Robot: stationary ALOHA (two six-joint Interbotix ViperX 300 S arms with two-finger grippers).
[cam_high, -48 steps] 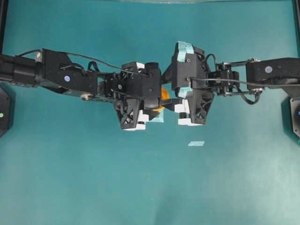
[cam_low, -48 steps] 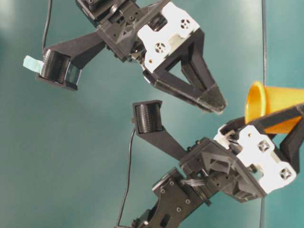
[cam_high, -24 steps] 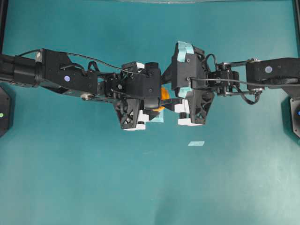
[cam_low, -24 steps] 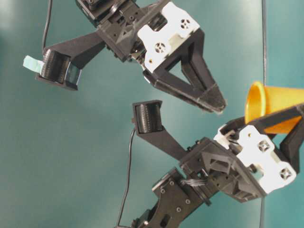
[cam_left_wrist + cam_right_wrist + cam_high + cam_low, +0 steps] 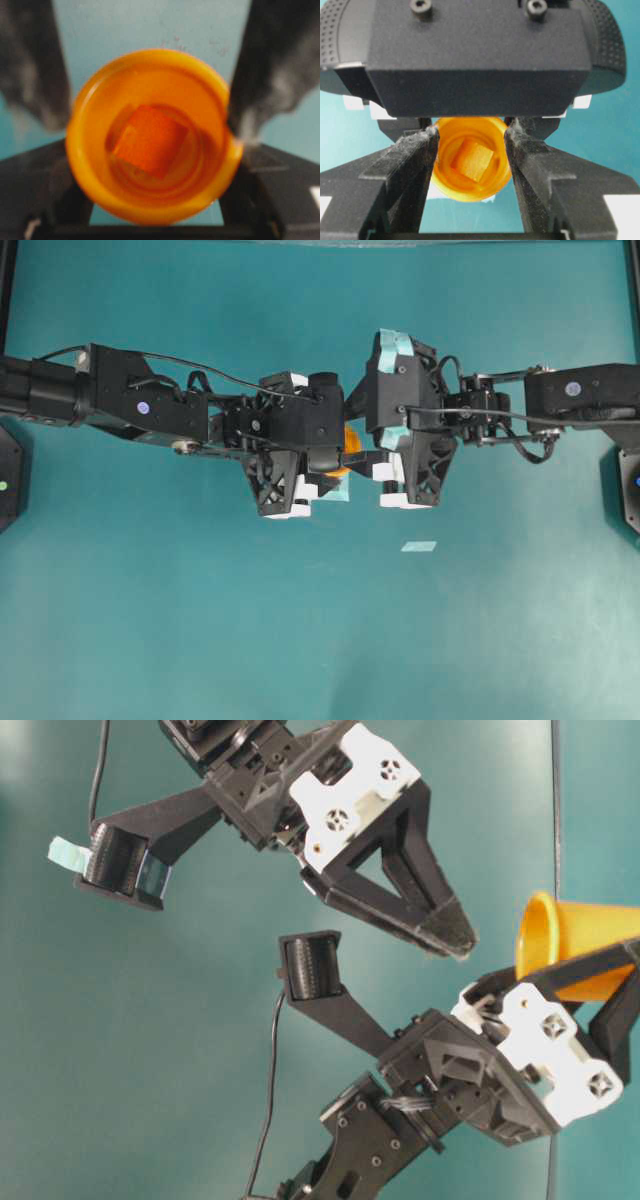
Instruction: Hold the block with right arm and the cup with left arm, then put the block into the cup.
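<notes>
The yellow-orange cup [image 5: 150, 212] sits between the two fingers of my left gripper [image 5: 150, 120], which is shut on its sides. The tiny orange block [image 5: 150, 140] lies tilted on the cup's bottom. In the right wrist view I look down between the fingers [image 5: 410, 165] of my right gripper [image 5: 470, 147], open and empty, at the cup [image 5: 445, 172] with the block [image 5: 472, 160] inside. From table level the cup [image 5: 580, 935] is at the right edge, with the teal-taped right gripper [image 5: 285, 900] spread wide beside it. Overhead, the two grippers meet over the cup [image 5: 351, 443].
A pale tape strip [image 5: 419, 546] lies on the teal table [image 5: 320, 640] in front of the right gripper. A pale tape square [image 5: 336, 493] shows just below the cup. Black frame posts stand at the left and right edges.
</notes>
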